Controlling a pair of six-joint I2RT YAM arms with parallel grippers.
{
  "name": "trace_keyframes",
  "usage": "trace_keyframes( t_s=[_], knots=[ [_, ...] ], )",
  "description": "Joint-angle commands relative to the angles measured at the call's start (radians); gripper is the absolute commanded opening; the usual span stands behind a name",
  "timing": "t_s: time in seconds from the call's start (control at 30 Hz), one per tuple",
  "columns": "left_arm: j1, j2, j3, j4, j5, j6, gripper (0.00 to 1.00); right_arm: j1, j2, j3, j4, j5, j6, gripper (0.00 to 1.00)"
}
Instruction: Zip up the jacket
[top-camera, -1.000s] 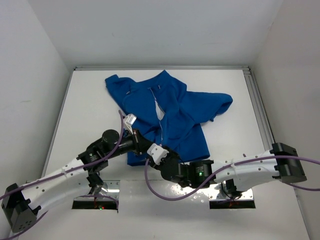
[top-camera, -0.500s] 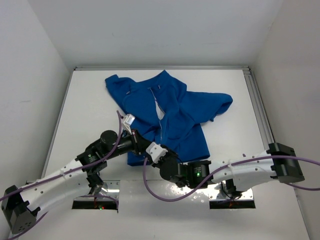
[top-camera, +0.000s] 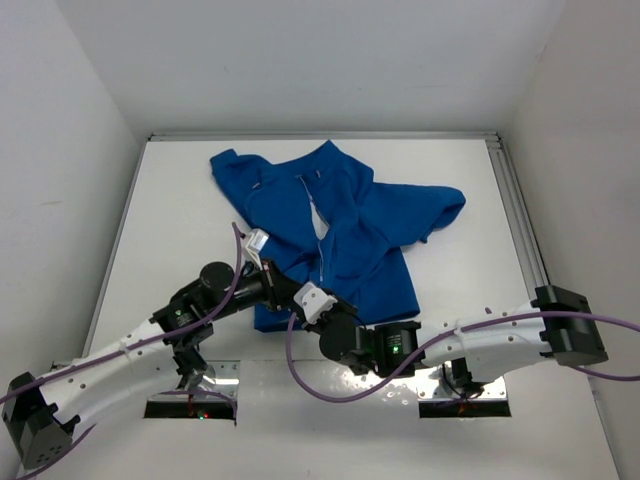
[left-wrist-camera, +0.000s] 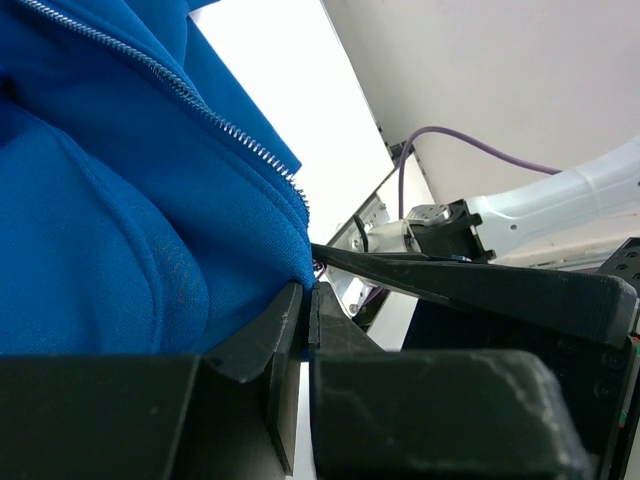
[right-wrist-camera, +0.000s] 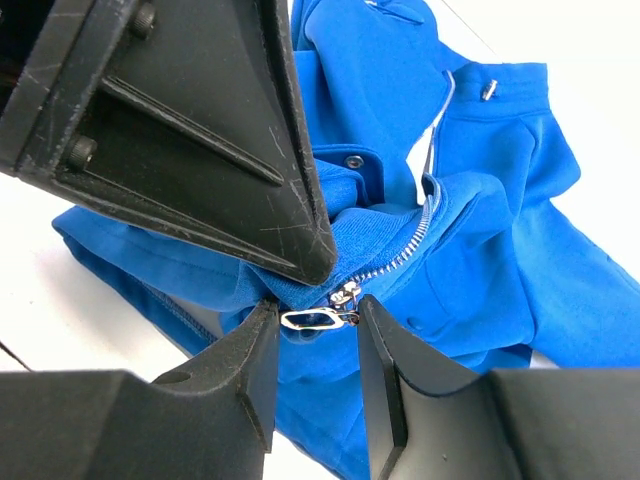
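Note:
The royal-blue jacket (top-camera: 340, 220) lies spread on the white table, its pale zipper (top-camera: 322, 240) running down the front. My left gripper (top-camera: 283, 290) is shut on the jacket's bottom hem beside the zipper's lower end; in the left wrist view the jaws (left-wrist-camera: 308, 290) pinch blue fabric just below the zipper teeth (left-wrist-camera: 220, 125). My right gripper (top-camera: 318, 303) is right next to it, closed on the zipper pull. In the right wrist view its fingers (right-wrist-camera: 318, 330) stand either side of the silver zipper pull (right-wrist-camera: 312, 320), which lies crosswise in the gap. The left gripper's black finger (right-wrist-camera: 200, 130) sits just above.
The table has side rails (top-camera: 520, 220) at right and walls at the left, back and right. One jacket sleeve (top-camera: 435, 210) reaches right, and another bunch of fabric (top-camera: 235, 170) lies at the back left. Purple cables (top-camera: 300, 370) loop by both wrists.
My right gripper has crept slightly up, closer to the left gripper at the hem. The left gripper keeps its hold and the jacket has barely moved.

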Motion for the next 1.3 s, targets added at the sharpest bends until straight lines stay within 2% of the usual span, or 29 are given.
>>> trace_keyframes(
  t_s=[0.0, 0.3, 0.53, 0.87, 1.0, 1.07, 1.27],
  knots=[
    [-0.008, -0.016, 0.003, 0.036, 0.018, -0.009, 0.00, 0.129, -0.020, 0.018, -0.016, 0.017, 0.041, 0.12],
    [-0.008, -0.024, 0.013, 0.018, 0.010, -0.003, 0.00, 0.139, -0.059, 0.023, -0.095, 0.009, 0.111, 0.00],
    [-0.008, -0.039, -0.003, 0.004, 0.004, -0.004, 0.00, 0.142, -0.088, 0.033, -0.146, -0.028, 0.137, 0.00],
    [-0.008, -0.040, -0.010, -0.028, -0.007, 0.022, 0.00, 0.144, -0.161, 0.066, -0.233, -0.189, 0.199, 0.00],
    [-0.008, -0.045, -0.003, -0.110, -0.021, 0.045, 0.00, 0.141, -0.172, 0.116, -0.314, -0.259, 0.225, 0.00],
    [-0.008, -0.048, -0.013, -0.102, -0.008, 0.046, 0.00, 0.142, -0.161, 0.150, -0.367, -0.266, 0.231, 0.00],
    [-0.010, -0.050, -0.023, -0.113, 0.007, 0.057, 0.00, 0.139, -0.169, 0.164, -0.375, -0.270, 0.229, 0.00]
  ],
)
